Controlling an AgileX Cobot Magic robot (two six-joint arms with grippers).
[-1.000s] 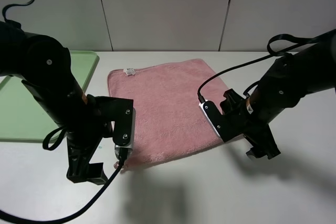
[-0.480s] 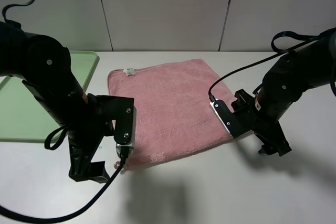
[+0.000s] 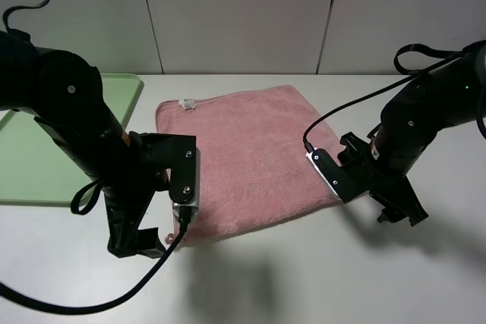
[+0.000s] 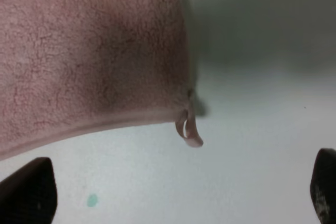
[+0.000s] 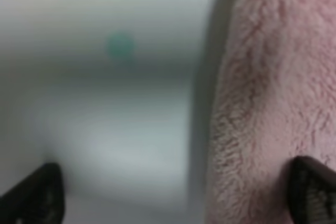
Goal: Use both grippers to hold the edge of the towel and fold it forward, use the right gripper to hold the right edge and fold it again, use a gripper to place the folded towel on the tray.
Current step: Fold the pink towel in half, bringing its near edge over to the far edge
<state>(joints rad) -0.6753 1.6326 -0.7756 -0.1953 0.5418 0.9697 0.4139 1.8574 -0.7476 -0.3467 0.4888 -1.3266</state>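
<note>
Since a second ago our left gripper edged toward the towel; our right gripper slid outward. Both gape empty. Left may nip only the corner loop just ahead; right straddles the side hem, risking a skewed fold. Our towel lies flat between them, near-square, tag farthest away.

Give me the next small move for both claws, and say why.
The towel lies flat, unfolded; the left claw and right claw hang open by its near corners, gripping nothing. So probably lower both onto the hem and close.
</note>
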